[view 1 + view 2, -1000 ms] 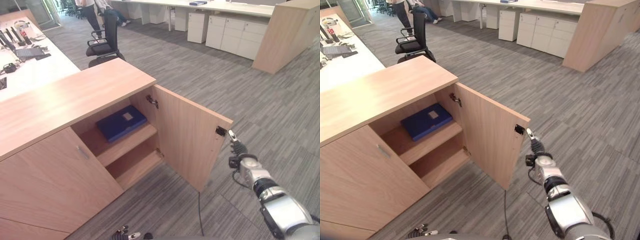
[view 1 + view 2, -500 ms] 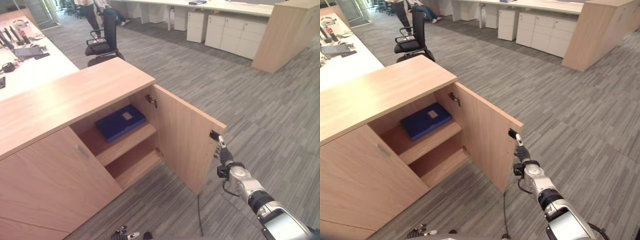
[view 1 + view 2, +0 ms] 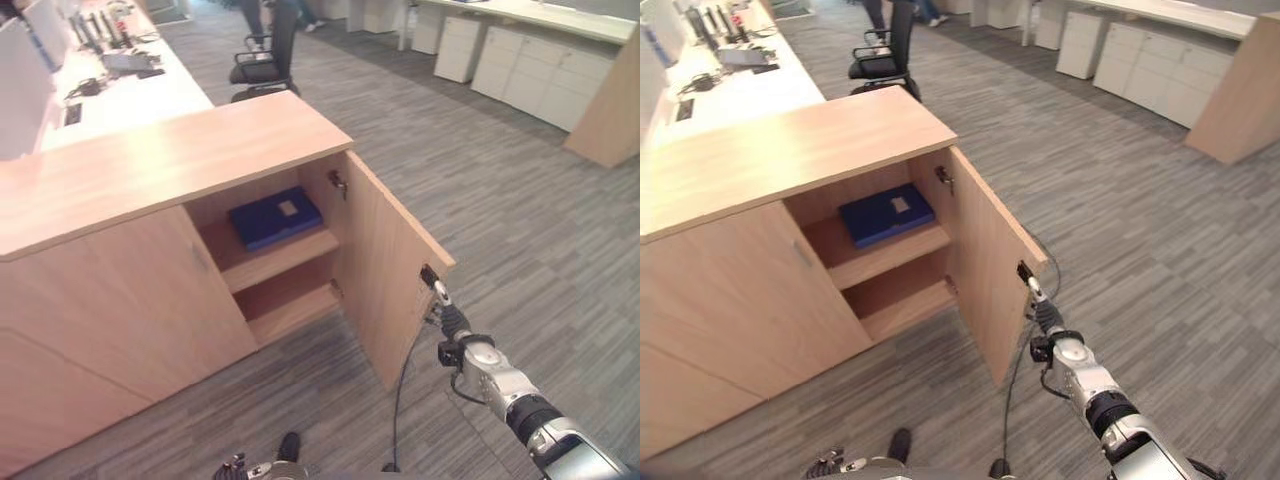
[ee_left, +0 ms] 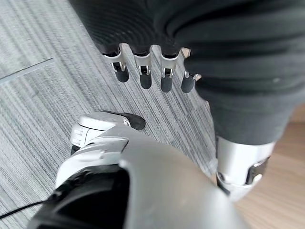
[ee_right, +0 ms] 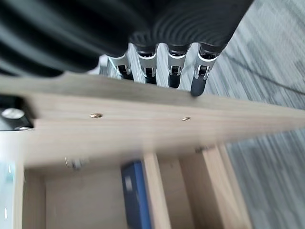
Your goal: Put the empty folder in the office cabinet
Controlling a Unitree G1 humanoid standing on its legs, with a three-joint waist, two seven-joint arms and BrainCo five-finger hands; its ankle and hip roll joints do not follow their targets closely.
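The left hand hangs low with fingers loosely straight, holding nothing. The right hand reaches out with straight fingers laid against the outer edge of the open cabinet door, gripping nothing. The blue folder already lies flat on the upper shelf inside the office cabinet. Closing the door looks to be the step left; a hurried push could let the fingers slide off the edge or slam it. Beyond lie grey striped carpet, a white desk with equipment, an office chair and white drawer units.
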